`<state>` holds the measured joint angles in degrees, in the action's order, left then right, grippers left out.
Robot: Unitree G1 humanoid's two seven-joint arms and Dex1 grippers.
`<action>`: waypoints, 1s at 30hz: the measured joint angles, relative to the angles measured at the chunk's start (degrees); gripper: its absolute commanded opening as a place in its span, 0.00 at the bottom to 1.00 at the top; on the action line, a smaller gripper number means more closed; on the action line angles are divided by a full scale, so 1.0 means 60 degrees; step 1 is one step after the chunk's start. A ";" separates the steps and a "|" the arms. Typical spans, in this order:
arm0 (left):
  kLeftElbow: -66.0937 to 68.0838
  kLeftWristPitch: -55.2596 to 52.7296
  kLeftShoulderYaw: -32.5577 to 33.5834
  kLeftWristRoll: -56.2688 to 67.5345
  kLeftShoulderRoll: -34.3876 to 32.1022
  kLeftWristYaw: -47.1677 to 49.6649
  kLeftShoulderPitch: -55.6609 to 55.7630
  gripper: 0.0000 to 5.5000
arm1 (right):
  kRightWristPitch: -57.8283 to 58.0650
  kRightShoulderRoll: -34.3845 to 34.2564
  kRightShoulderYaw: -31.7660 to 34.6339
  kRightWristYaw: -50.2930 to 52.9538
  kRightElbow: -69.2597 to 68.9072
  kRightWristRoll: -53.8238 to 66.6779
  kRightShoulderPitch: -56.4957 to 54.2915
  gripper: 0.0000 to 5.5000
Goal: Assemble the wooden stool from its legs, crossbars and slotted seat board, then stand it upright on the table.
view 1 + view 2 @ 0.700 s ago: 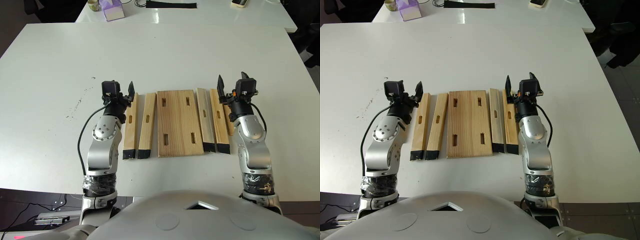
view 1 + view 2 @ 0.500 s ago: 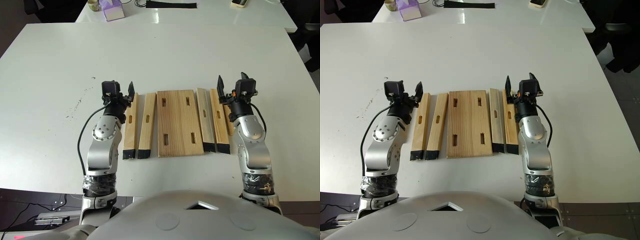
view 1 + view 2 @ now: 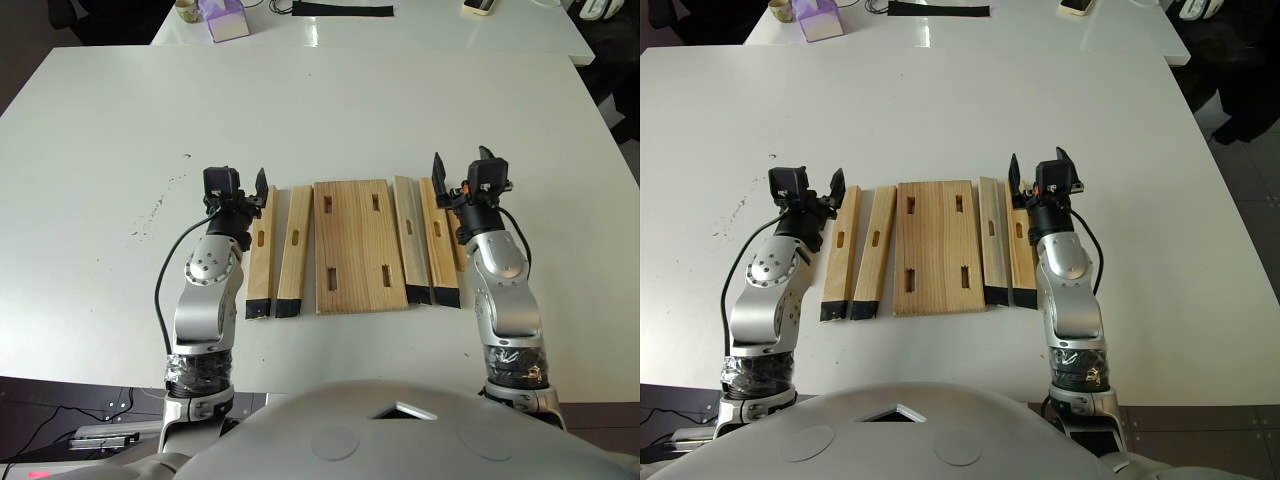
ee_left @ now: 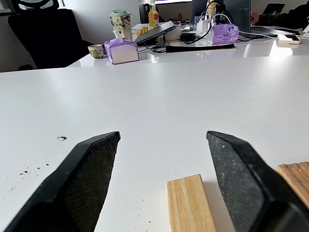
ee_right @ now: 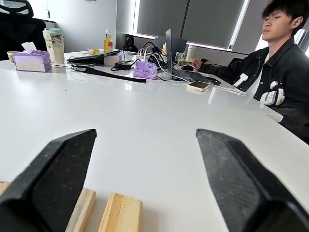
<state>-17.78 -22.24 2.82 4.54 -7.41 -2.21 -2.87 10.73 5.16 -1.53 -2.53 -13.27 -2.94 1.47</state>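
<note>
1. Wooden parts lie flat in one row on the white table (image 3: 330, 110), nothing joined yet. Every long axis runs straight back from the claws toward the robot.
2. Left claw (image 3: 242, 185): fingers spread, holding nothing. It sits at the far end of the outer left leg (image 3: 261, 250). In the wrist view that leg's end lies between the two fingers, nearer one of them.
3. Inner left leg (image 3: 293, 248) lies just inboard of that claw, close beside the outer one. Count this side: two legs, one slot each, black caps at the near ends.
4. Slotted seat board (image 3: 360, 245): one board, four slots, between the two claws and about as near one as the other.
5. Inner right leg (image 3: 410, 245) and outer right leg (image 3: 440, 245): two, side by side, capped the same way, just inboard of the right claw.
6. Thin wood strip (image 3: 460, 240) shows at the right arm's edge, partly under it. Likely a crossbar; I cannot tell how many.
7. Right claw (image 3: 460, 172): fingers spread, empty, at the far end of the outer right leg.
8. Judgement: the first pick-up is not yet made. Each arm is nearest its own pair of legs. A grip across a leg's width suits how the fingers stand.
</note>
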 measured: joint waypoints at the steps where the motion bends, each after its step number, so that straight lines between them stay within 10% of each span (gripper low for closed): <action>1: 0.0000 0.0000 -0.0009 -0.0001 -0.0006 -0.0001 -0.0013 0.60 | 0.0000 0.0000 -0.0036 0.0000 -0.0004 -0.0028 0.0012 0.70; 30: -0.0298 -0.0693 -0.0069 -0.0181 -0.0312 -0.0403 0.0004 0.60 | -0.0011 -0.0194 -0.0181 0.0381 -0.0370 -0.0164 0.0418 0.70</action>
<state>-19.56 -26.40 2.41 3.45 -9.29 -4.63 -2.84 10.66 3.99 -2.61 -0.24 -15.49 -3.92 3.97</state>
